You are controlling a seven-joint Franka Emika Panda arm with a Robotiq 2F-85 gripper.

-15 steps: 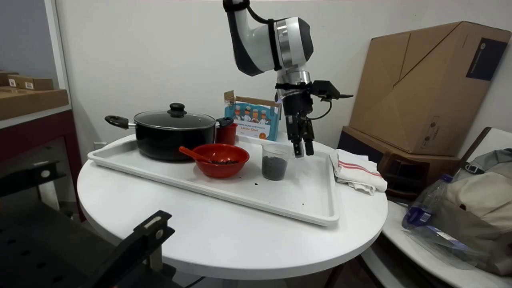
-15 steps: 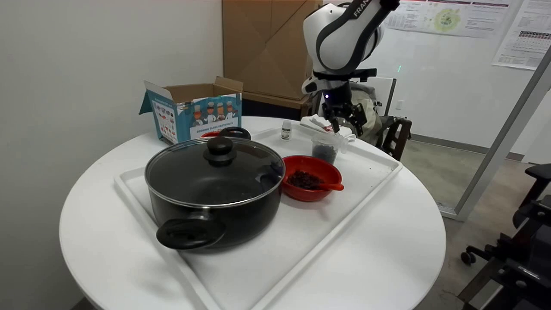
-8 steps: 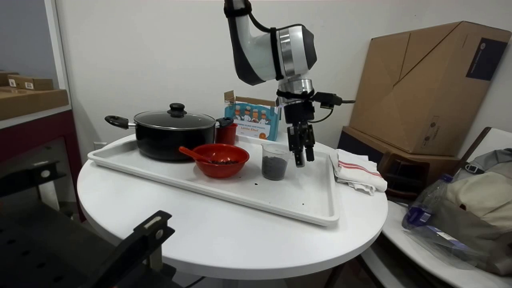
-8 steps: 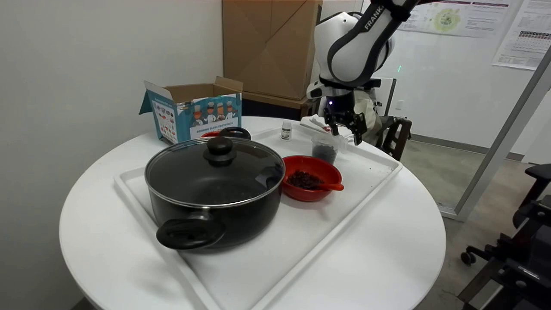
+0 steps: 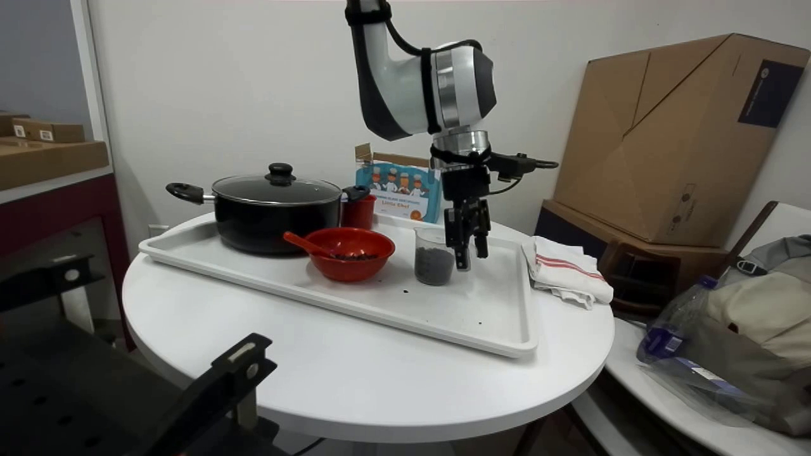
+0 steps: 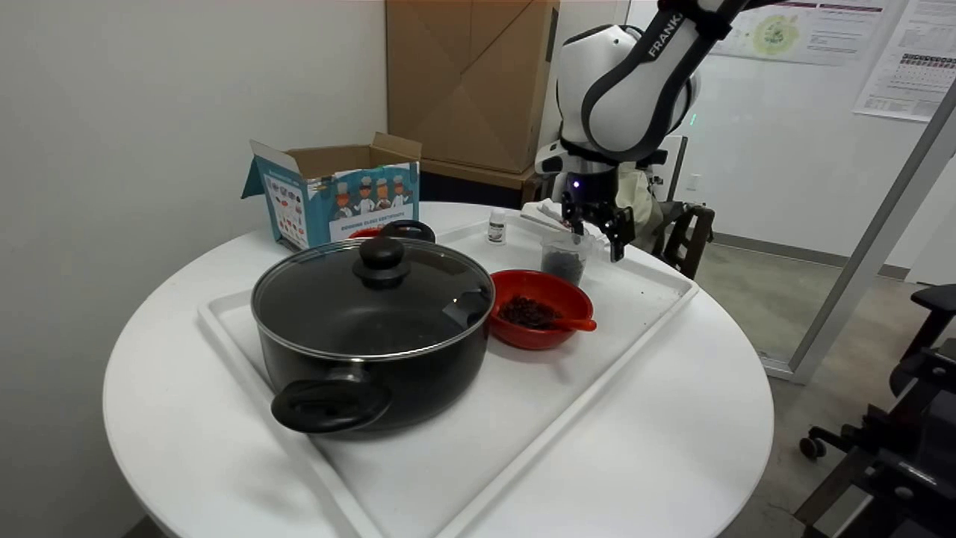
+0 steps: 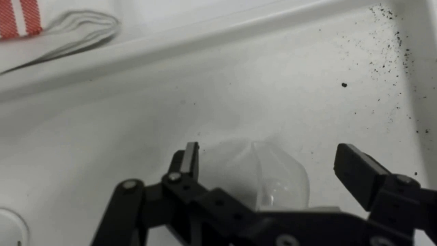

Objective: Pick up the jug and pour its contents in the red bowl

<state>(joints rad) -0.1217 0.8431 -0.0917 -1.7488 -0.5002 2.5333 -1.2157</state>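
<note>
The gripper (image 7: 267, 150) hangs just beside the jug (image 5: 433, 254), its two fingers (image 7: 360, 174) pointing down and standing wide apart. In the wrist view the jug's clear handle (image 7: 283, 184) shows between them, with the white tray (image 7: 266, 102) visible to either side; its lower end is hidden by the gripper's own linkage, and whether a finger touches it is hard to tell. The jug stands upright on the tray, see-through at the top and dark grey below, where its contents (image 5: 434, 267) fill it partway. Near it, across a narrow gap, sits the red bowl (image 5: 348, 271), with a heap of dark bits (image 6: 526, 312) inside and a red utensil (image 6: 576, 325) leaning in it, handle out over the rim. On the bowl's other side from the jug is a large black pot (image 5: 275, 225) with its see-through lid (image 5: 250, 189) on, and a red container (image 5: 359, 213) shows partly behind the pot in an exterior view. A small white bottle (image 6: 497, 227) stands near the tray's edge, and a white towel (image 5: 567, 278) with red stripes lies folded at the rim. Beyond the tray, on the round white table (image 5: 393, 373), stands a cardboard "Little Chef" box (image 6: 373, 205) with its flaps up. Dark specks (image 7: 398, 39) dot the tray, thickest by one corner in the wrist view.
</note>
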